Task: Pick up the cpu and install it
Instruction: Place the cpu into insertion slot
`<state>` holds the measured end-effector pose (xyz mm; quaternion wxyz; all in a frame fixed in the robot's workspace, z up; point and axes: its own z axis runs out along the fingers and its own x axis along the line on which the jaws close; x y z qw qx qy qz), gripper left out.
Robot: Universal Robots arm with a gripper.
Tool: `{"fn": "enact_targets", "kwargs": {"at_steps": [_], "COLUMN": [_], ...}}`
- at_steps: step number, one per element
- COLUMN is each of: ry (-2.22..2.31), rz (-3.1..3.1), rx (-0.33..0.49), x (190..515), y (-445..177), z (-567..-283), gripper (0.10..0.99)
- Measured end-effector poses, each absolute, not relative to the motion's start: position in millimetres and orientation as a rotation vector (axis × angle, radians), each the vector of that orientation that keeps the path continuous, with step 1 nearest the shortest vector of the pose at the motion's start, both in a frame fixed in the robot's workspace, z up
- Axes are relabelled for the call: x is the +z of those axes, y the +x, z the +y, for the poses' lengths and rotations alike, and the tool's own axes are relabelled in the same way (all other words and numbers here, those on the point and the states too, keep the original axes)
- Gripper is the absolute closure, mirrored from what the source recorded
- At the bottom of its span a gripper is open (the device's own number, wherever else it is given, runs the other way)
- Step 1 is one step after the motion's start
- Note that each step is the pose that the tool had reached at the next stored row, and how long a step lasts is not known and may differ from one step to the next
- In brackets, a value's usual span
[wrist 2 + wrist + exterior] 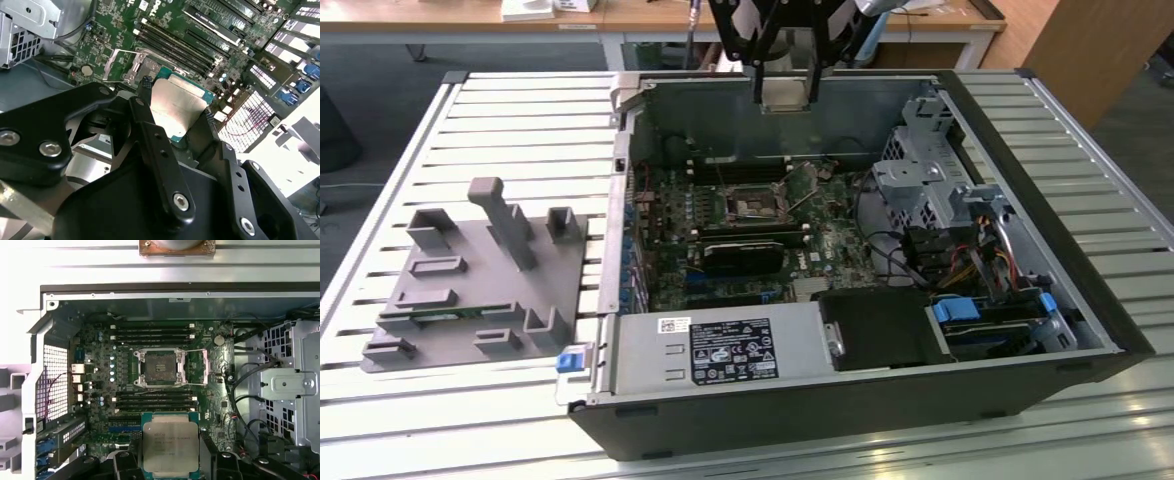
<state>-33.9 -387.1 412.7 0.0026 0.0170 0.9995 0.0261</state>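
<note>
1. Plainly, the gripper (pixel 785 93) is closed on the cpu (pixel 783 96), gripping it by two opposite edges, one black finger (pixel 146 111) on each side.
2. In the exterior view the cpu hangs in the air over the far wall of the open case (pixel 854 420), well above the board (pixel 827 240).
3. In both wrist views the cpu (pixel 170 442) (pixel 177 107) shows its silvery top plate and a thin green rim, and it is clear of everything below it.
4. The socket (pixel 159 367) lies open in the middle of the board (pixel 215 390), its frame bare, with rows of memory slots (pixel 152 332) on either side.
5. In the exterior view the socket (pixel 754 205) sits nearer the camera than the gripper, and a black card (pixel 740 255) lies just beyond it towards the camera.
6. The case rests on a slatted metal table (pixel 520 130).
7. A grey holder (pixel 467 290) with upright pegs stands on the table at the exterior view's left, beside the case.
</note>
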Motion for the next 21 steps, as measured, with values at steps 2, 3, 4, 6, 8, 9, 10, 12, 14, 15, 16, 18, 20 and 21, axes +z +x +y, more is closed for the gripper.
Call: {"fn": "enact_targets", "kwargs": {"at_steps": [2, 3, 4, 6, 8, 9, 10, 12, 14, 15, 16, 18, 20, 21], "ry": [0.053, 0.053, 0.054, 0.067, 0.113, 0.14, 0.163, 0.204, 0.239, 0.252, 0.267, 0.304, 0.339, 0.354], "rz": [3.135, 3.135, 3.135, 3.134, 3.132, 3.131, 3.129, 3.126, 3.123, 3.122, 3.12, 3.116, 3.112, 3.11], "rx": [0.082, 0.082, 0.082, 0.081, 0.081, 0.081, 0.081, 0.081, 0.08, 0.079, 0.078, 0.078, 0.078, 0.077], "x": [412.7, 412.7, 412.7, 412.6, 412.6, 412.5, 412.5, 412.2, 412.2, 412.0, 411.9, 411.6, 411.3, 411.3], "y": [-33.8, -33.8, -33.8, -33.7, -33.8, -33.8, -33.8, -33.8, -33.8, -33.9, -33.8, -33.8, -33.8, -33.8], "z": [-387.1, -387.1, -387.0, -386.3, -386.4, -386.4, -386.4, -386.1, -386.1, -385.7, -385.6, -385.6, -385.6, -385.5], "gripper": [0.545, 0.545, 0.545, 0.545, 0.545, 0.545, 0.545, 0.545, 0.545, 0.545, 0.545, 0.545, 0.545, 0.545]}}
